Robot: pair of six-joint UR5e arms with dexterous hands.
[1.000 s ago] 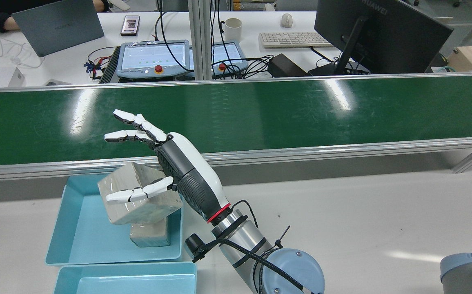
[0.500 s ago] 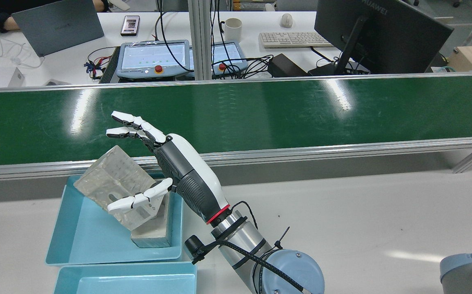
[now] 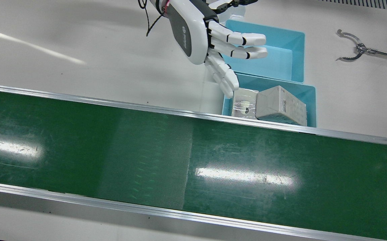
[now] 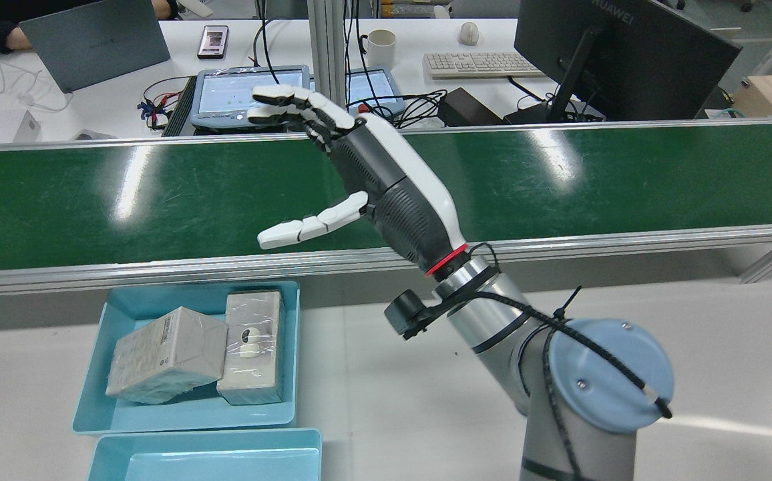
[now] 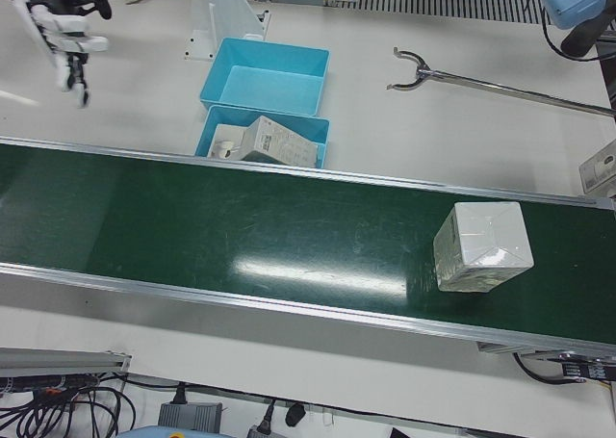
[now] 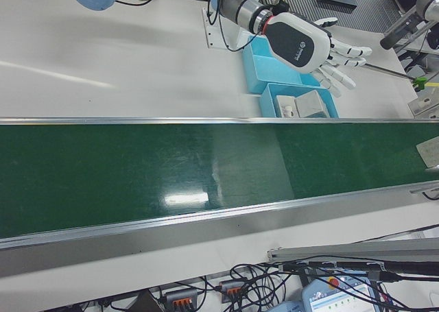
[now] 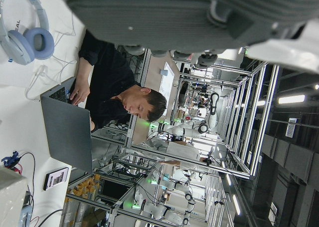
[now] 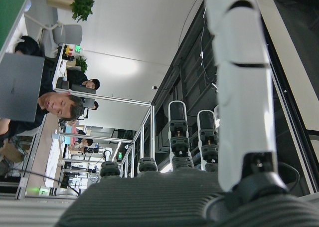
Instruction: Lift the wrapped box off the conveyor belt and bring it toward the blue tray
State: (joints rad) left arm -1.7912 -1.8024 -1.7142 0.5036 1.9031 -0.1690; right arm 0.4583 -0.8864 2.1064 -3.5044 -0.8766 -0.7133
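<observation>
wrapped box on conveyor belt

Belt bare across the front view, one box at the right of the left-front view, near tray filled by two boxes at rear view's lower left, far tray open, reacher tool on bench upper right.

The wrapped box has dropped into the blue tray — the right hand has lifted away, empty.
</observation>
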